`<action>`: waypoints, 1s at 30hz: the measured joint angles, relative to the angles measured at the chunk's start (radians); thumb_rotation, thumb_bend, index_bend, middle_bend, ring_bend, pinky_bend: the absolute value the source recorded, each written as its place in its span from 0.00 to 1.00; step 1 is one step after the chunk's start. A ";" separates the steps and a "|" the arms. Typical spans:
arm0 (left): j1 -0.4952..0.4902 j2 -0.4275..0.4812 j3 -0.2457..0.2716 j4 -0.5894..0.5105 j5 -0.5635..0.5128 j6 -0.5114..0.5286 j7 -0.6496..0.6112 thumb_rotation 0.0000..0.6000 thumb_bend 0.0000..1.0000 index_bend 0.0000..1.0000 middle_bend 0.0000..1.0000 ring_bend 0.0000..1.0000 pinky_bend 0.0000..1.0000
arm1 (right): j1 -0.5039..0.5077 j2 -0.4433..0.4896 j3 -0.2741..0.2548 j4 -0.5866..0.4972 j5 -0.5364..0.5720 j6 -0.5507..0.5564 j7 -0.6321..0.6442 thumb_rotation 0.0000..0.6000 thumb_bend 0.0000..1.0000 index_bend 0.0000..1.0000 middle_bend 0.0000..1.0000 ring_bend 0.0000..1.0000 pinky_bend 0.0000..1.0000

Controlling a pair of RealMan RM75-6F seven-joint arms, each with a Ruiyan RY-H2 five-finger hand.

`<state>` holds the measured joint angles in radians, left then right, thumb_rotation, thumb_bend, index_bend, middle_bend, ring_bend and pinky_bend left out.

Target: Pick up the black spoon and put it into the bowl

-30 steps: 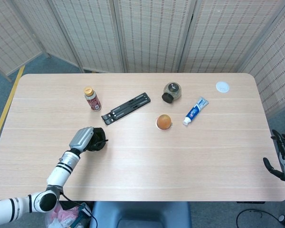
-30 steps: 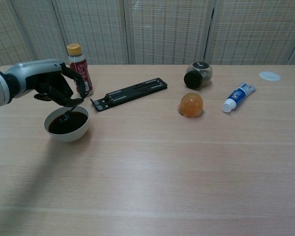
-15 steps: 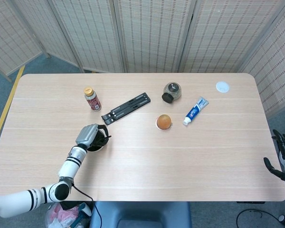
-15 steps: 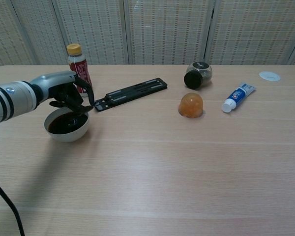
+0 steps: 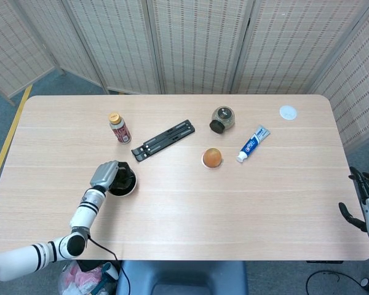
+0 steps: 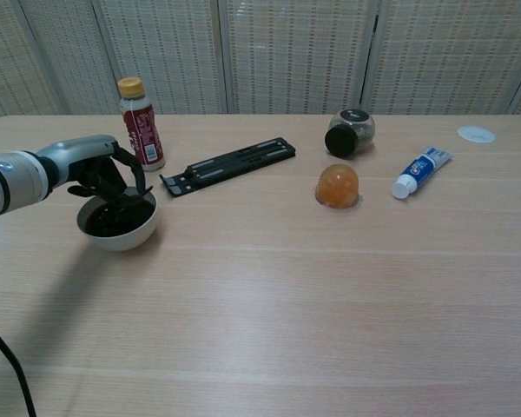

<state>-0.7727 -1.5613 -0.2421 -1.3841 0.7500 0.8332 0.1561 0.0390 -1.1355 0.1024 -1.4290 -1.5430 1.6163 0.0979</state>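
Observation:
A white bowl [image 6: 120,236] with a dark inside stands at the table's front left; the head view shows the bowl [image 5: 126,184] too. My left hand [image 6: 95,170] hangs over its back rim with fingers curled down into it, also seen as the left hand [image 5: 106,174] from above. The black spoon [image 6: 128,201] shows only as a dark sliver under the fingertips, inside the bowl, and seems still pinched. My right hand [image 5: 364,204] hangs off the table's right edge, fingers apart, holding nothing.
Behind the bowl stand a red bottle [image 6: 138,123] and a flat black stand [image 6: 227,165]. Further right are an orange dome [image 6: 338,186], a tipped dark jar [image 6: 348,130], a toothpaste tube [image 6: 421,172] and a white lid [image 6: 476,134].
My left hand swung right over the bowl, then back left and lower, its fingers now dipping into the bowl with the spoon. The right hand has stayed put.

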 measured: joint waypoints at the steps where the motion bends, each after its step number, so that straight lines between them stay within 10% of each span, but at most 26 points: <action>1: 0.001 0.005 0.004 -0.005 0.000 -0.003 0.003 1.00 0.57 0.67 1.00 0.94 1.00 | -0.001 -0.001 0.000 0.002 0.000 0.001 0.001 1.00 0.24 0.09 0.27 0.19 0.15; 30: -0.057 -0.049 -0.020 0.058 -0.046 -0.019 0.033 1.00 0.57 0.67 1.00 0.94 1.00 | -0.023 -0.009 -0.003 0.019 0.007 0.022 0.018 1.00 0.24 0.09 0.27 0.19 0.15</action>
<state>-0.8294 -1.6100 -0.2621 -1.3259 0.7044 0.8139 0.1892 0.0161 -1.1448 0.0995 -1.4096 -1.5364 1.6383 0.1157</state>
